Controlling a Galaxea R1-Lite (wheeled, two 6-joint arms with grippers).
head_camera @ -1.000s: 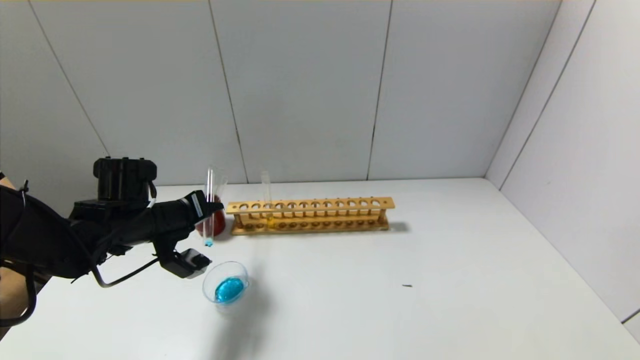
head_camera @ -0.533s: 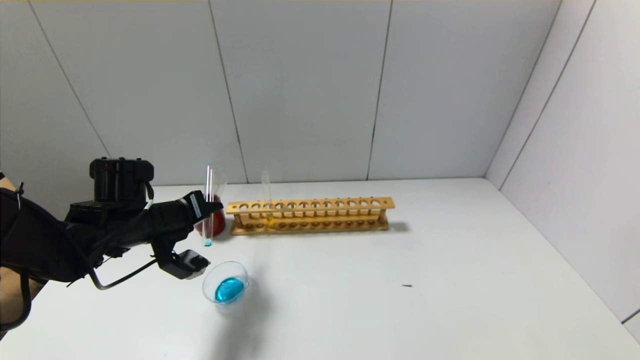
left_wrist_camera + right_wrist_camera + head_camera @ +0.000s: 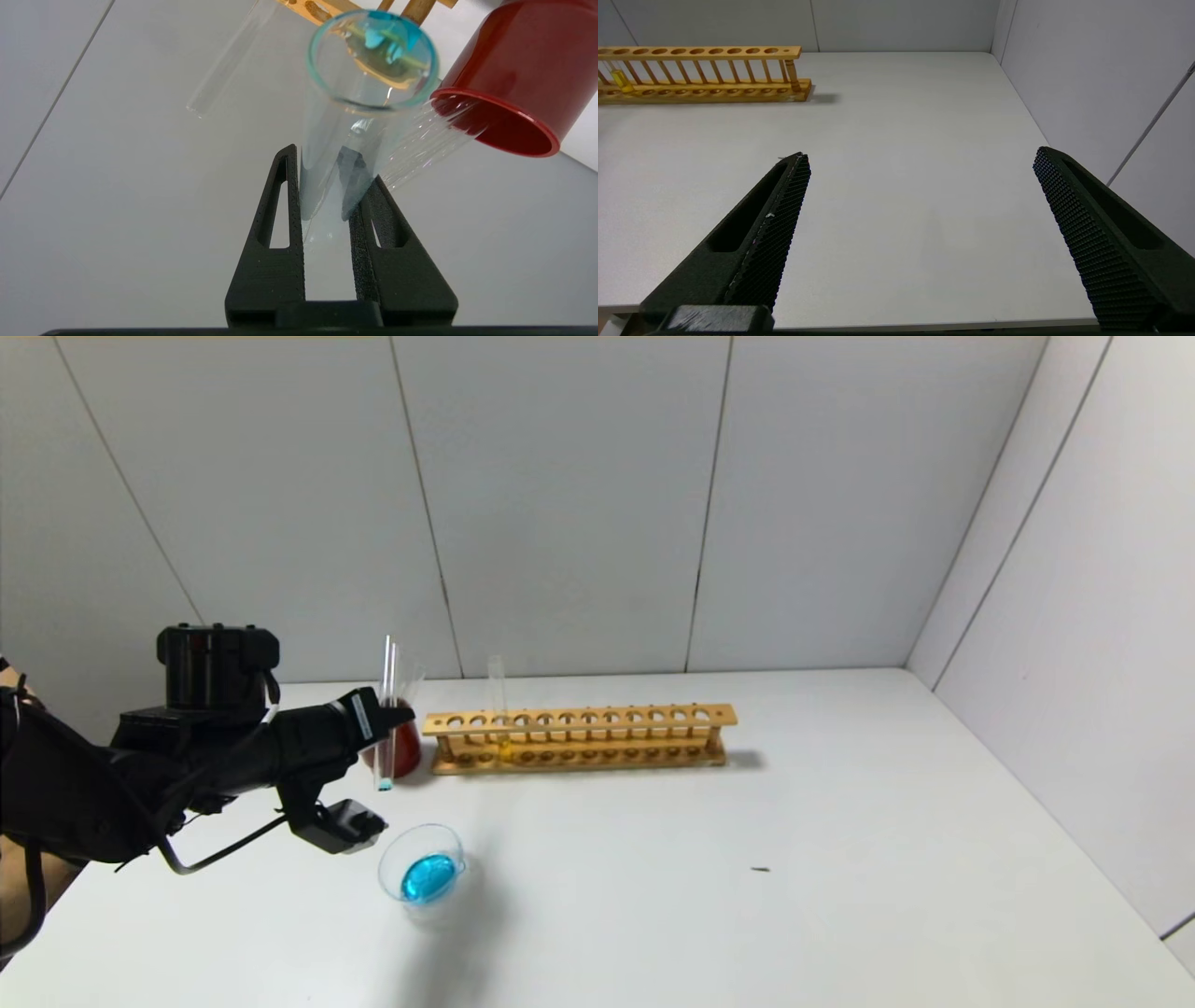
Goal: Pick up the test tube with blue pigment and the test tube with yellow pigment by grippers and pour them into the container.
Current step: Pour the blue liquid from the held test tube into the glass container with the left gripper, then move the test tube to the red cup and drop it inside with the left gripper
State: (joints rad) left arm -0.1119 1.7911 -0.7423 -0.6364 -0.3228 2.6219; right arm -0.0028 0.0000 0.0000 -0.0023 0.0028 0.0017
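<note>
**Blue tube held near dish**

Held almost still since a second ago: left gripper (image 3: 397, 716), clenched on the test tube with blue pigment (image 3: 386, 714). Tube held upside down, just a trace of blue left at its lower end; seen from the left wrist with fingers (image 3: 289, 196) pressed on either side of the glass. Now hung in front of the red cup (image 3: 403, 751), still near the container (image 3: 422, 866). Blue liquid pooled in that dish, so blue pour judged done. Likely headed for disposal in the cup or return to the wooden rack (image 3: 579, 737). Yellow half not yet begun: test tube with yellow pigment (image 3: 499, 714) stood upright in the rack. Right gripper (image 3: 920, 233) parked over bare table near the front edge, spread wide, holding nothing.
</note>
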